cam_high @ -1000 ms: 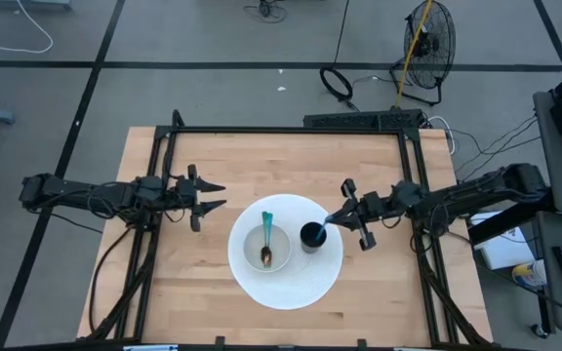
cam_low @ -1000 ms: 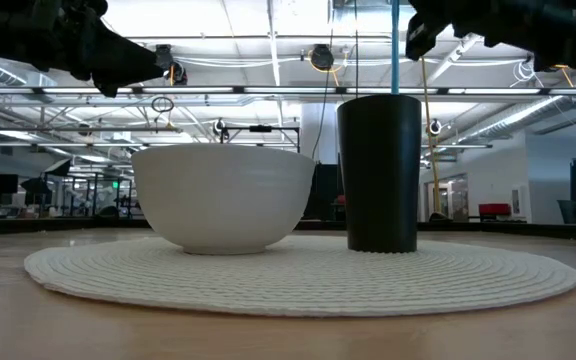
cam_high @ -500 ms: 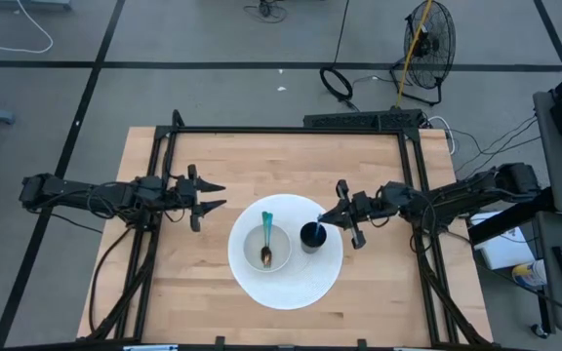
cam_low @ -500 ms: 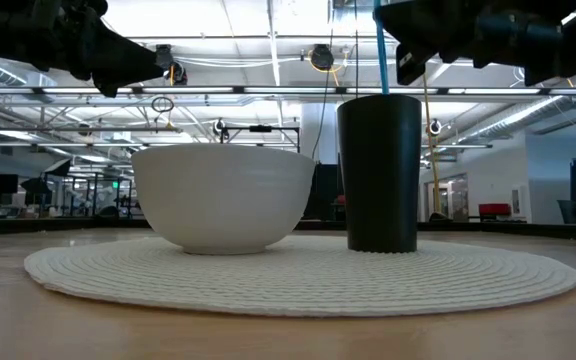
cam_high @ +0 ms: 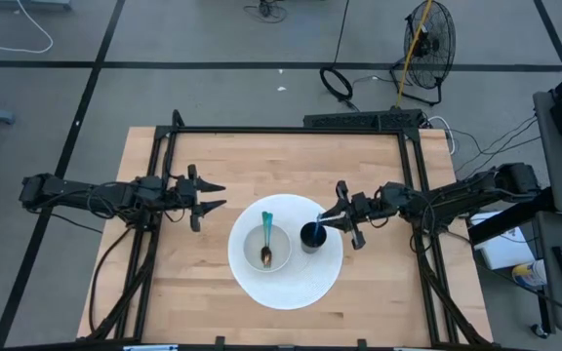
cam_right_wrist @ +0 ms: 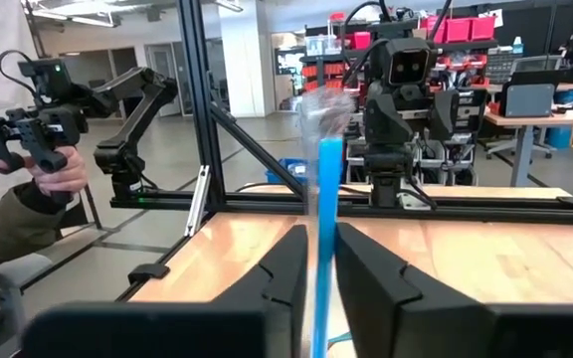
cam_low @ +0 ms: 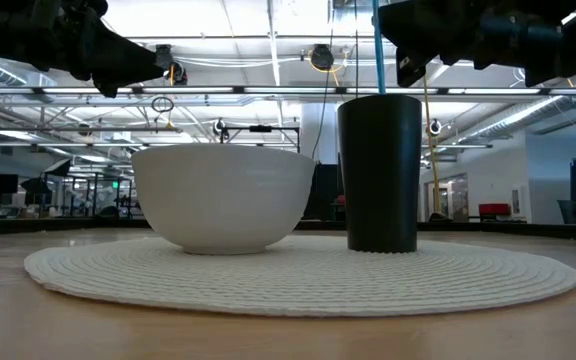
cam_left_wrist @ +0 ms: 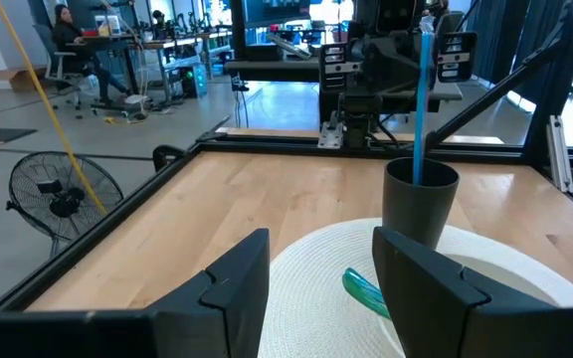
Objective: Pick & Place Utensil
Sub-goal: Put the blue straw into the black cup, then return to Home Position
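1. Left claw sits on my left side of the wooden desk, fingers spread apart with nothing between them, hovering just off the edge of the round white mat.
2. On the mat I see a white bowl; a spoon with a teal handle lies in it, handle resting on the rim toward the far side of the desk.
3. Just beside the bowl, on the right, a black cup stands upright on the mat; the low view shows the two near each other, though I cannot tell whether they touch.
4. A blue utensil stands upright with its lower end inside the cup.
5. My right claw is above the cup's rim, fingers opening around the blue utensil's upper part; the right wrist view shows the stick still between them.
6. A person's hand holds a controller beyond the desk.
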Motion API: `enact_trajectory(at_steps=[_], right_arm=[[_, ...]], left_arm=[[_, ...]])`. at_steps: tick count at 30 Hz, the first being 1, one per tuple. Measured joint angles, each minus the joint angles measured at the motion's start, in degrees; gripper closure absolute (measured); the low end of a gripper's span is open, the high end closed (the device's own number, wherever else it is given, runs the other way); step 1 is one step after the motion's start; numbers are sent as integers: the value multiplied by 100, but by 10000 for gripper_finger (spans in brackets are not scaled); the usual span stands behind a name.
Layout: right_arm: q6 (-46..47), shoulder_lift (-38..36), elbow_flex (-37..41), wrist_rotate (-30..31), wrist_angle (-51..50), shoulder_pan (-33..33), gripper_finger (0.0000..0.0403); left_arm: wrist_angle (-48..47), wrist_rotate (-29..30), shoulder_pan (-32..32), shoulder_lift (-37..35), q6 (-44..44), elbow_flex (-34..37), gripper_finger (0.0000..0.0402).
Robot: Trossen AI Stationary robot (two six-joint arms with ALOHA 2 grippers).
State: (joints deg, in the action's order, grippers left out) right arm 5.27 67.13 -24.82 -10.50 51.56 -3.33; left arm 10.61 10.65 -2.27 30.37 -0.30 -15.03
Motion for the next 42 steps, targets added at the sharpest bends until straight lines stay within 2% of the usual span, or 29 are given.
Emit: enact_trajectory(at_steps=[13,21,27,34,38,42], right_arm=[[-165,0,0,-2,1,-1,225],[-345,-2,-4,146,-124,-4,167],[-470,-2,-4,862,-579,-2,145],[-605,-5,-4,956,-487,-4,138],[-699,-7,-4,1467,-490,-4,138],[-771,-7,-4,1673,-493,-4,138]], left_arm=[[-2,0,-1,0,2,0,215],[-2,-1,1,0,2,0,215],[-2,-1,-1,-2,2,0,215],[-2,-1,-1,0,2,0,215],[-2,-1,1,0,2,0,215],[-3,-1,0,0,4,0,215]])
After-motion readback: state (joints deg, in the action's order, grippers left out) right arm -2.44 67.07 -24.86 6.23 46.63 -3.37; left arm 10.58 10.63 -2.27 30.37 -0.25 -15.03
